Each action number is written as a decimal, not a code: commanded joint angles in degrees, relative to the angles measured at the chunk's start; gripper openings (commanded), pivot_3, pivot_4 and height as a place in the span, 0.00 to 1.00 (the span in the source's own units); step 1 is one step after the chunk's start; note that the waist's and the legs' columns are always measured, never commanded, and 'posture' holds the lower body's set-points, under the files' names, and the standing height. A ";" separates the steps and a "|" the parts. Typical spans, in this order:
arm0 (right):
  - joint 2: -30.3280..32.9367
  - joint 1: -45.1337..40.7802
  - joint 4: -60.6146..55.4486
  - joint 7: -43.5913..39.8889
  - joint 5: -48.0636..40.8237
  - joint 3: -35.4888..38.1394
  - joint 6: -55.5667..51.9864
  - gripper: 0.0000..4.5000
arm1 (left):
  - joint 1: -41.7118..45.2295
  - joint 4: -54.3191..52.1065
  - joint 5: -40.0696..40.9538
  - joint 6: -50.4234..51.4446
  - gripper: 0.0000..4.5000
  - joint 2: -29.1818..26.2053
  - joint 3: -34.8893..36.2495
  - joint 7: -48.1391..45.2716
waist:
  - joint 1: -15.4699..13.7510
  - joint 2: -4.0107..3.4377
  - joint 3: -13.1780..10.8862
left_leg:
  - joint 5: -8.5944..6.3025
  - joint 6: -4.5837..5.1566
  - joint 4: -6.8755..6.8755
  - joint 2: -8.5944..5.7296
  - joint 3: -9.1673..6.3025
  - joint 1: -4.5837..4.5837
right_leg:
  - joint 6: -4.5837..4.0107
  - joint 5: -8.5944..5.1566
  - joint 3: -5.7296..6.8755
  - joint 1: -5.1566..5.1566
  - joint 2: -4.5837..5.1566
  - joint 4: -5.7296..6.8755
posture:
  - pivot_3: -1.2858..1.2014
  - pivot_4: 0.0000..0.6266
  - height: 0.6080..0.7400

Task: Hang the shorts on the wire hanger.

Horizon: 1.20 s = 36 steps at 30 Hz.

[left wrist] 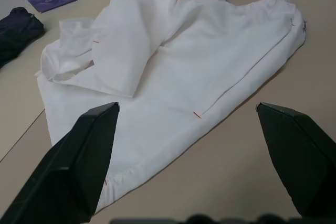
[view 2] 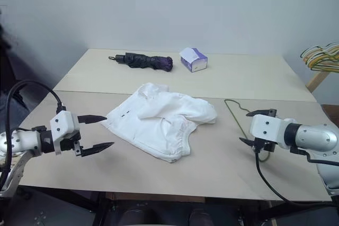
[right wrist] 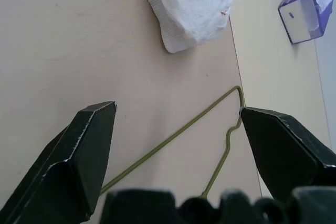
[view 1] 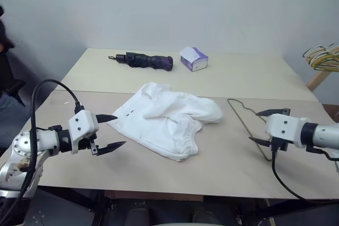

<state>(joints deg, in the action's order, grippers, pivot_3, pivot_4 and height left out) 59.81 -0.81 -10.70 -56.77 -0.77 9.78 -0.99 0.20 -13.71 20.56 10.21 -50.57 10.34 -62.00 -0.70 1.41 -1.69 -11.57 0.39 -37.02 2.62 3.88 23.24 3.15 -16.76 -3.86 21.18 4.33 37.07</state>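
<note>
The white shorts [view 1: 168, 120] lie crumpled in the middle of the near table, their gathered waistband toward the front edge. The thin olive wire hanger [view 1: 244, 115] lies flat on the table to the right of the shorts. My left gripper [view 1: 112, 131] hovers open just left of the shorts, pointing at them, with nothing between its fingers. My right gripper [view 1: 266, 126] hovers open above the hanger's near end, empty. In the right wrist view the wire hanger [right wrist: 194, 129] runs between the two fingers. The left wrist view looks onto the shorts [left wrist: 173, 66].
A folded dark umbrella [view 1: 144, 60] and a white-and-purple tissue box [view 1: 193, 59] sit on the far table. A bunch of coloured hangers [view 1: 322, 56] hangs on a wooden stand at the right edge. A seam [view 1: 95, 92] divides the two tabletops.
</note>
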 commanded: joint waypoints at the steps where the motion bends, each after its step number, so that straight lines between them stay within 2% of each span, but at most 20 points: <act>1: 0.86 -0.99 -0.84 0.13 -0.50 1.56 1.05 0.98 | 1.03 -1.22 0.33 -0.47 1.00 -0.93 1.34 -0.07 | 0.00 0.00 0.00 | 0.00 0.00 0.00 0.00 0.00 0.00 | 0.00 0.00 0.00 0.00 0.00 0.00 | 0.55 0.00 1.00; 4: 0.85 -0.99 -0.82 0.17 -0.51 1.62 1.04 0.98 | 1.99 -1.52 0.72 1.05 1.00 0.56 1.78 2.77 | 0.00 0.00 0.00 | 0.00 0.00 0.00 0.00 0.00 0.00 | 0.00 0.00 0.00 0.00 0.00 0.00 | 0.55 0.00 1.00; 10: 0.89 -1.56 -0.11 0.24 -0.22 1.19 1.48 0.98 | 1.78 -1.19 0.17 0.30 1.00 0.14 0.99 1.83 | 0.03 0.00 0.00 | 0.00 0.00 0.00 0.00 0.00 0.00 | 0.00 0.00 0.00 0.00 0.00 0.00 | 0.55 0.00 1.00; 16: 0.74 -2.83 0.97 0.22 0.04 0.44 1.97 0.98 | 0.04 1.79 -4.17 -1.63 1.00 -3.66 -0.95 -1.42 | 0.07 0.00 0.00 | 0.00 0.00 0.00 0.00 0.01 -0.01 | 0.00 0.00 0.00 0.00 -0.01 0.00 | 0.55 0.00 1.00; 21: 0.63 -1.22 -0.31 0.29 -0.32 1.40 1.52 0.98 | -1.38 4.33 -3.81 -2.22 1.00 -6.24 -2.86 -7.39 | 0.16 -0.01 -0.01 | 0.00 0.00 0.01 0.02 0.06 0.00 | -0.03 -0.02 -0.01 0.05 0.01 0.00 | 0.54 0.00 1.00; 24: 0.15 0.14 -1.27 0.94 -0.22 1.74 1.08 0.98 | 1.40 6.74 -4.97 -3.25 1.00 -4.55 -4.92 -6.76 | 0.00 -0.01 -0.01 | 0.00 -0.01 0.01 0.03 0.08 -0.01 | -0.04 -0.03 0.00 0.06 0.03 0.00 | 0.53 0.00 1.00; 28: -0.32 1.63 -3.15 1.86 -0.34 2.13 -0.09 0.98 | 5.11 6.48 -1.97 -1.04 1.00 -1.24 -7.09 -7.58 | 0.09 0.01 0.01 | 0.00 0.00 -0.01 0.03 0.08 0.03 | -0.03 -0.02 0.02 0.04 0.01 0.00 | 0.52 0.00 1.00; 33: -0.85 3.48 -5.61 2.73 -0.62 3.07 -1.82 0.98 | 7.27 11.62 -10.97 -9.10 1.00 -2.42 -11.20 -6.69 | 0.86 0.00 0.01 | 0.00 -0.01 0.01 0.05 0.09 0.03 | -0.04 -0.04 0.00 0.07 -0.03 0.02 | 0.52 0.00 1.00; 36: -1.05 4.73 -6.88 2.72 -1.08 3.25 -2.25 0.98 | 12.51 19.22 -13.34 -12.69 1.00 -3.05 -11.43 -6.89 | 1.23 0.01 0.01 | 0.00 -0.01 0.00 0.06 0.08 0.00 | -0.05 -0.03 0.00 0.05 -0.05 0.04 | 0.51 0.00 1.00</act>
<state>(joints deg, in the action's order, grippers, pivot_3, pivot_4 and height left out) 58.81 4.30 -15.53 -54.52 -0.86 10.64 -2.92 9.78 3.14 8.31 0.05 -52.12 -2.12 -69.15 0.53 1.42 -1.68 -11.56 0.38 -37.03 2.67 3.96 23.23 3.10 -16.79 -3.85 21.20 4.27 37.11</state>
